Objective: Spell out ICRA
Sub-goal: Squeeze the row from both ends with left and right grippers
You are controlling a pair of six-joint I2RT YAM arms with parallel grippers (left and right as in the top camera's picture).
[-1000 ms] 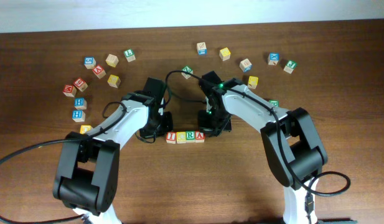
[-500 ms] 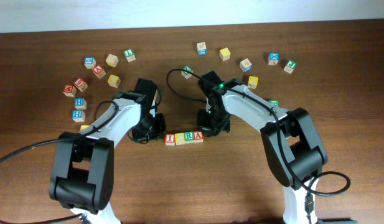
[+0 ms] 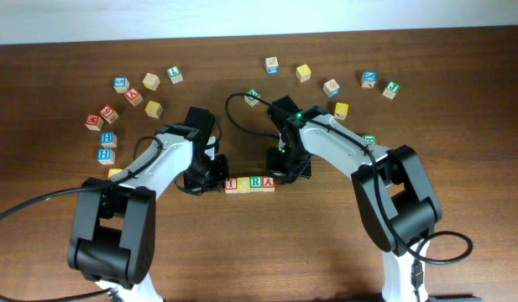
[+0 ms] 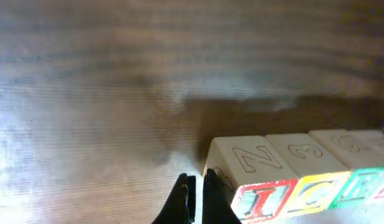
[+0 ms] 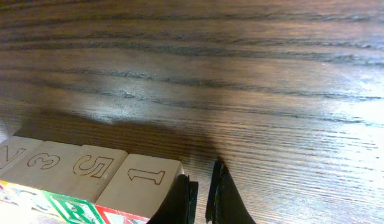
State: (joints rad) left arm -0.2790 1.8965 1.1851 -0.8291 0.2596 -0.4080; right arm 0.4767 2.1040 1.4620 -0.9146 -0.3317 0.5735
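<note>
My left gripper (image 4: 197, 198) is closed, empty, beside the I block (image 4: 243, 163). My right gripper (image 5: 201, 198) — same, closed and empty — is beside the A block (image 5: 143, 177).

Your left gripper (image 4: 196, 198) sits low, fingers pressed together, just beside the I end of the ICRA row (image 3: 249, 184). Your right gripper (image 5: 203, 191) sits likewise at the A end, fingers together. Both arms (image 3: 158, 159) bend inward toward the row.

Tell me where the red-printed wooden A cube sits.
Overhead view, centre: the red-printed wooden A cube closes the row's right end, touching the green R cube, with the right gripper beside it.
</note>
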